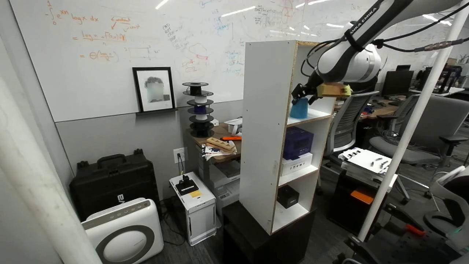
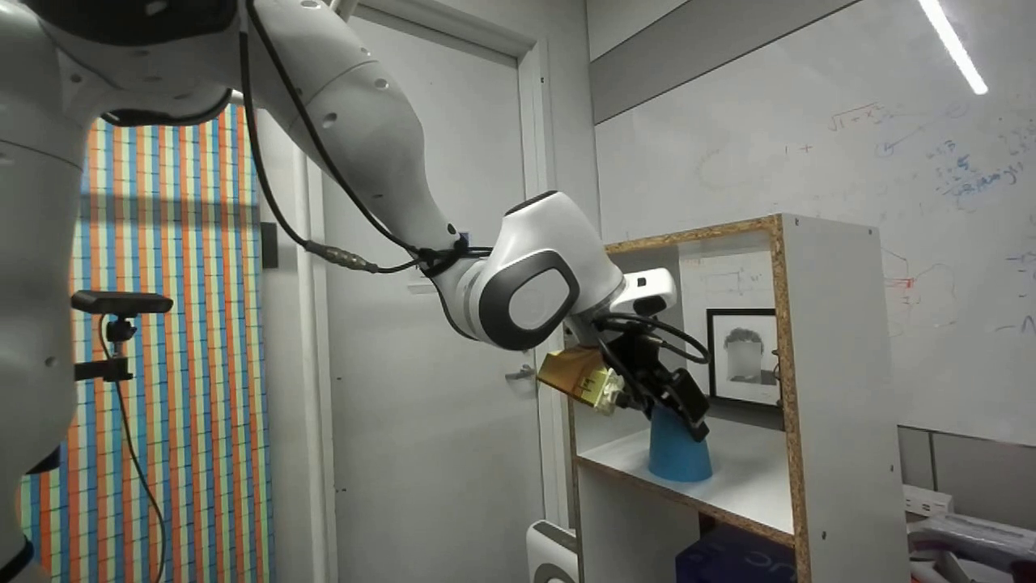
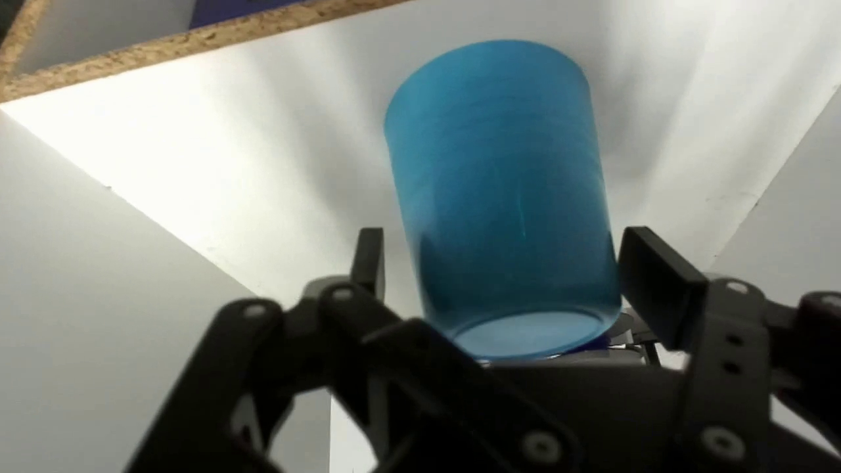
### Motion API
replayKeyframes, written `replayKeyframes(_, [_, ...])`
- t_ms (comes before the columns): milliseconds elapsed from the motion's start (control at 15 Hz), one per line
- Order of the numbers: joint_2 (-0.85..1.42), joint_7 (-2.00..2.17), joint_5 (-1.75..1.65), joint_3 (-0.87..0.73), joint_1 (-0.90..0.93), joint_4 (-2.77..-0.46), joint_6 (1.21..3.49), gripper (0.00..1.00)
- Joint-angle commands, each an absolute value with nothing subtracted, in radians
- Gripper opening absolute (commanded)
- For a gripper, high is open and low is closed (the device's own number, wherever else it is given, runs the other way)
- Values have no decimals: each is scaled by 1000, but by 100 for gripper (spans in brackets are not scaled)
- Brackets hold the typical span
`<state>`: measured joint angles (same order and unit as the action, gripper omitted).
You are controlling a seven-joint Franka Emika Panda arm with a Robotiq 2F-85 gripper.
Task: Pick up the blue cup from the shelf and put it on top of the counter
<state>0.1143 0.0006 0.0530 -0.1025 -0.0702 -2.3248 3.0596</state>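
The blue cup point(image 1: 299, 110) stands upside down on the upper compartment floor of the white shelf point(image 1: 264, 128). It shows in both exterior views point(image 2: 678, 455) and large in the wrist view point(image 3: 502, 177), its closed base toward my gripper. My gripper point(image 3: 506, 263) is open, with one finger on each side of the cup's narrow end. The right finger in that view is against or very near the cup; a gap shows at the left finger. The gripper point(image 1: 303, 99) reaches down into the compartment from the open front. The counter, the shelf's top panel point(image 2: 688, 234), shows only its raw front edge.
Side walls point(image 2: 842, 389) flank the compartment, and the top panel is above the gripper. A dark blue-purple box point(image 1: 298, 142) on a white box point(image 1: 297, 164) sits one compartment lower. A small black box point(image 1: 288, 196) is in the bottom compartment. A white pole point(image 1: 410, 124) stands nearby.
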Motion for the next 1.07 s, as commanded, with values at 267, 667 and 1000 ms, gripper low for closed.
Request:
replayKeyframes(267, [54,21,41,-86,-67,-2304,2957,46])
replayKeyframes(667, [-205,42,41,-54,-53,-2341,2531,46])
replayKeyframes(1000, [-365,76,64,-26,-37,-2236,2098,46])
